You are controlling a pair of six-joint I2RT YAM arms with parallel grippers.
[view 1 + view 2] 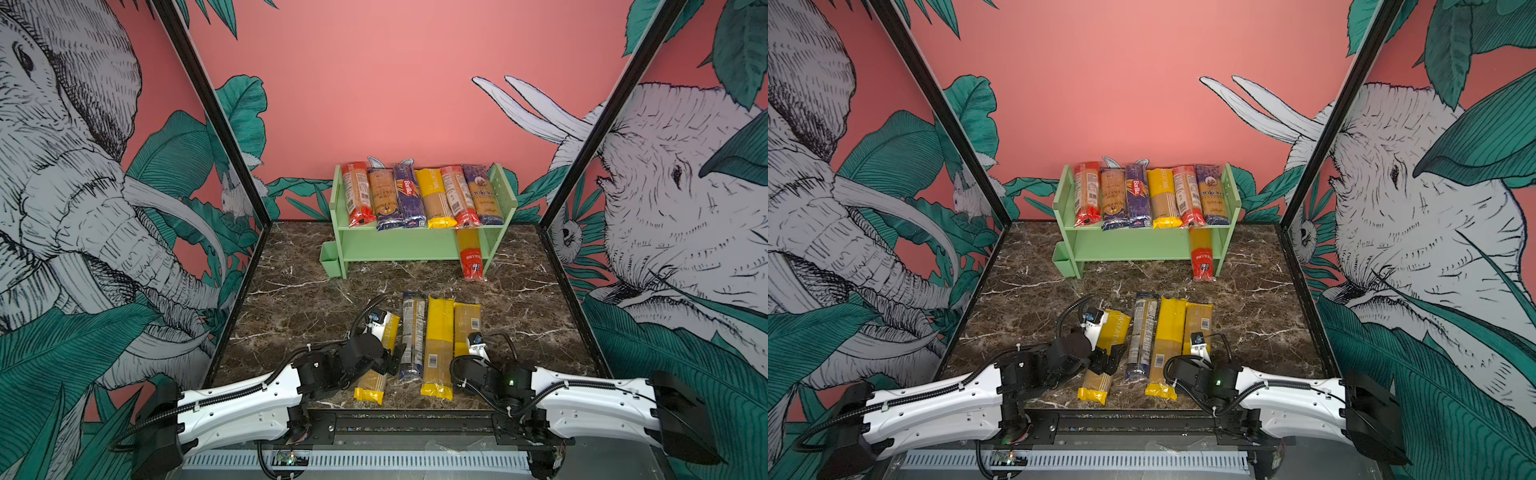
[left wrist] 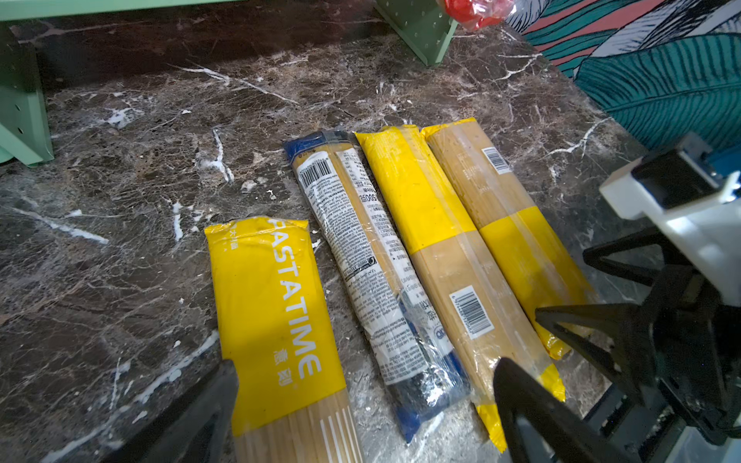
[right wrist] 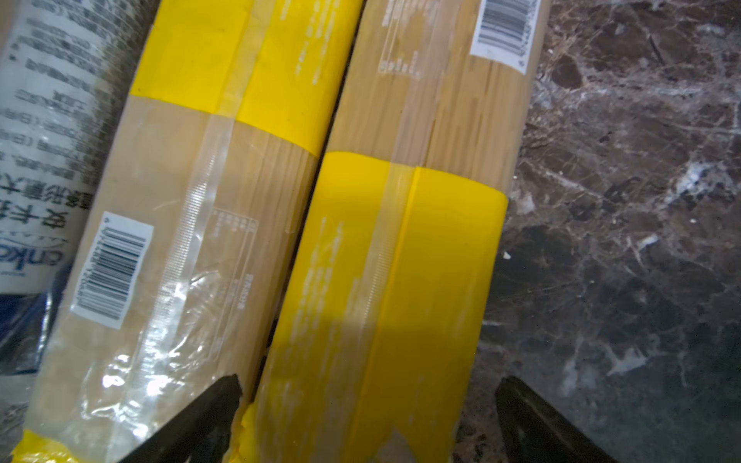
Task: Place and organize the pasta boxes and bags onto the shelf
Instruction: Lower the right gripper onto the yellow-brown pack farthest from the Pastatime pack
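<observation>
- Since the marble bench (image 1: 291,299) carries everything, we begin there: its near half holds the packs not yet shelved, within reach of both arms.
- Against the back wall stands the green shelf (image 1: 395,245); we judge its lower tier to be the room that remains.
- Six packs (image 1: 432,197) lie side by side across the top tier and fill it.
- Four packs (image 1: 424,336) lie parallel on the bench: the Pastime pack (image 2: 272,304), the blue-ended pack (image 2: 361,256), the yellow pack (image 2: 433,224) and the outermost pack (image 2: 517,232). Lined up so, each can be taken singly.
- One red-ended pack (image 1: 471,257) sits in the lower tier with its end sticking out past the front; we think it needs pushing in.
- Our left hand (image 2: 367,366) is spread wide and empty over the near ends of the Pastime and blue-ended packs. In both top views the wrist hides how its fingers stand.
- Our right hand (image 3: 369,383) is wide too and holds nothing, astride the outermost pack. Both wrist views show one finger at the seam with the yellow pack and the other over bare bench.
</observation>
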